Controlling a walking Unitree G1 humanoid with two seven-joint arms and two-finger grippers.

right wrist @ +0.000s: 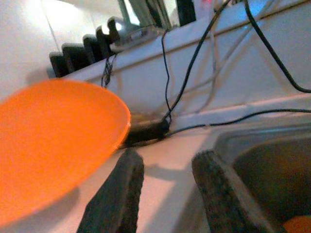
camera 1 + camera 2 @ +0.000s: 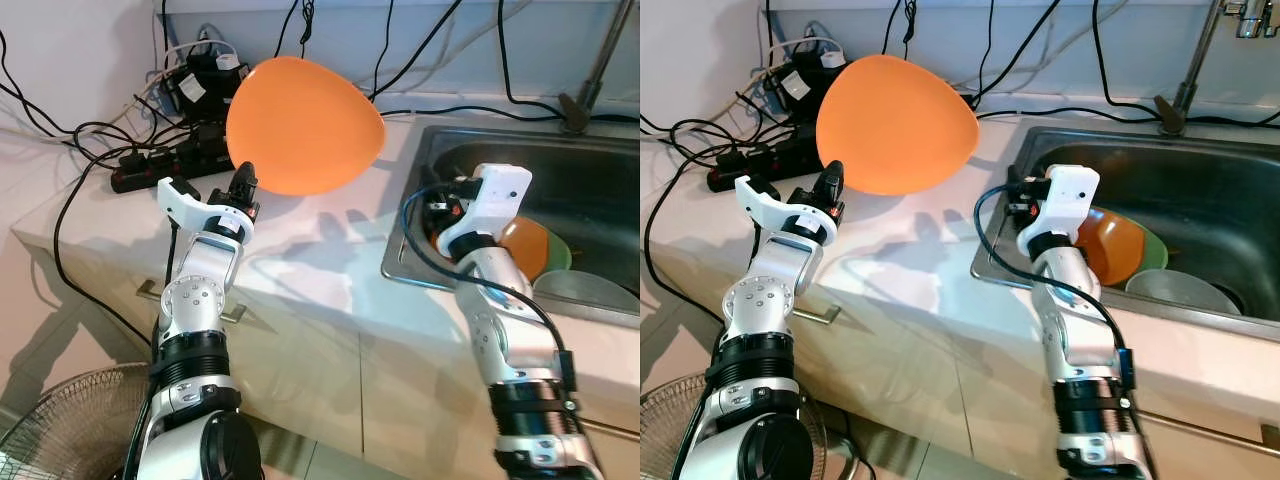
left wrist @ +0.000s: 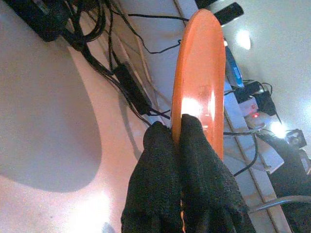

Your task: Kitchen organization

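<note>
Your left gripper (image 2: 246, 186) is clamped on the orange plate's (image 2: 305, 125) rim, lifted above the counter (image 2: 300, 265) (mid-transfer, probably). Your right gripper (image 1: 167, 187), fingers apart, waits by the sink (image 2: 590, 190); next, pick a clear landing spot.

White counter (image 2: 330, 270) against a cable-strewn white wall (image 2: 80, 50).

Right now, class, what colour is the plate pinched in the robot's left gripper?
Plain orange plate, no pattern, clearest in the left eye view.

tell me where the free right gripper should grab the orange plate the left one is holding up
Take the orange plate at its thin rim on the side nearest the sink, opposite the left gripper pinching the lower edge. It is tilted up off the counter, so the right gripper, fingers open, can likely straddle that edge.
</note>
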